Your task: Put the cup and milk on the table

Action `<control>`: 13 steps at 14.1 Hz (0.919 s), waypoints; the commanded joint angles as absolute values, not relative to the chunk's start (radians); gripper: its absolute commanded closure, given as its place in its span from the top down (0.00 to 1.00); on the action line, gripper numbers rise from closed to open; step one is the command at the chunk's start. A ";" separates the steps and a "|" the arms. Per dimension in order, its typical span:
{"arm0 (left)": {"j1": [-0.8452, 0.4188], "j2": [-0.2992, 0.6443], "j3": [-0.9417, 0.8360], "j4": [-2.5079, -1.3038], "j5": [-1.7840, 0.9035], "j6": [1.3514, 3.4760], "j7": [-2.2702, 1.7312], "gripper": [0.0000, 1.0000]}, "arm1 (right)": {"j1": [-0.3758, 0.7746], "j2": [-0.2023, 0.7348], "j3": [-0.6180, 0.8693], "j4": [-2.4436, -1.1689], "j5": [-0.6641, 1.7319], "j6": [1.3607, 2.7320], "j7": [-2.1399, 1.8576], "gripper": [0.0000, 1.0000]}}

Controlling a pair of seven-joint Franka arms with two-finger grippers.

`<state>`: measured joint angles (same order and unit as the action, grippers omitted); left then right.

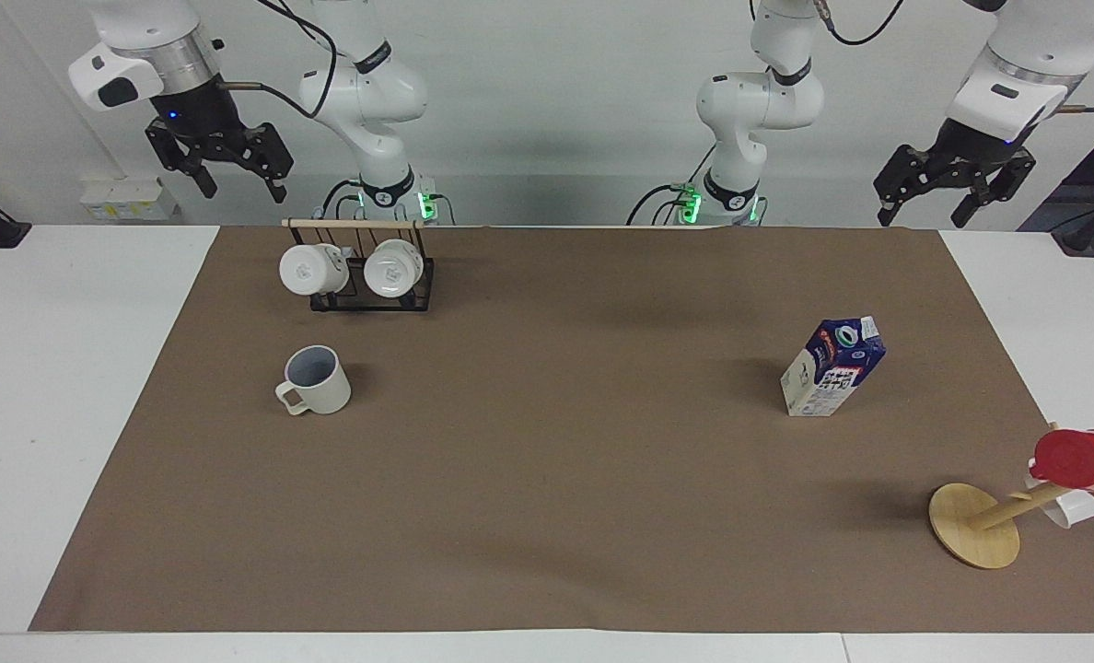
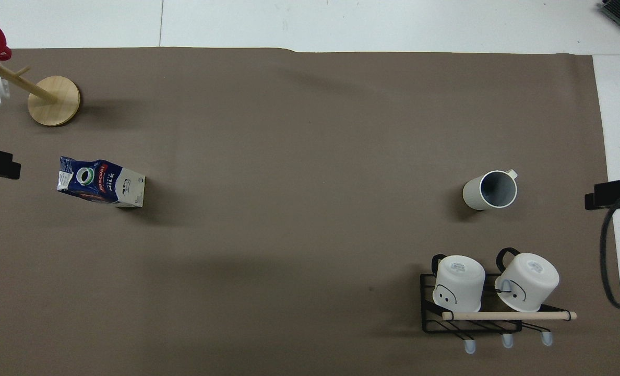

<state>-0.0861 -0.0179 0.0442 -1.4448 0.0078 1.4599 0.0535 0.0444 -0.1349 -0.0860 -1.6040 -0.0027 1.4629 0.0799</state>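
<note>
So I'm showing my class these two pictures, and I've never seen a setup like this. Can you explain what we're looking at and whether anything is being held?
These are two robot arms at a table, each ending in a two-fingered claw. One picture is taken across the table, facing the robots; the other looks down from above their end.

The left claw and right claw both hang open in the air, holding nothing.

On the brown paper covering the table stand a beige cup, toward the right arm's end, and a milk carton, toward the left arm's end. Nearer to the robots than the cup, a black rack holds two white mugs. A wooden stand carries a red cup.
</note>
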 commanded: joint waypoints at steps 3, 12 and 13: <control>-0.083 -0.035 0.041 -1.460 0.018 1.460 0.066 1.00 | 0.034 -0.160 -0.077 -1.637 -0.018 1.511 0.045 1.00; -0.087 -0.035 0.040 -1.459 0.018 1.456 0.055 1.00 | 0.031 -0.160 -0.075 -1.621 0.002 1.502 0.066 1.00; -0.086 -0.035 0.040 -1.457 0.018 1.456 0.055 1.00 | 0.029 -0.163 -0.077 -1.626 -0.002 1.500 0.055 1.00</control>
<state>-0.0862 -0.0183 0.0425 -1.4448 0.0078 1.4594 0.0538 0.0446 -0.1392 -0.0847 -1.6041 -0.0034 1.4884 0.0738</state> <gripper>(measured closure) 0.000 0.000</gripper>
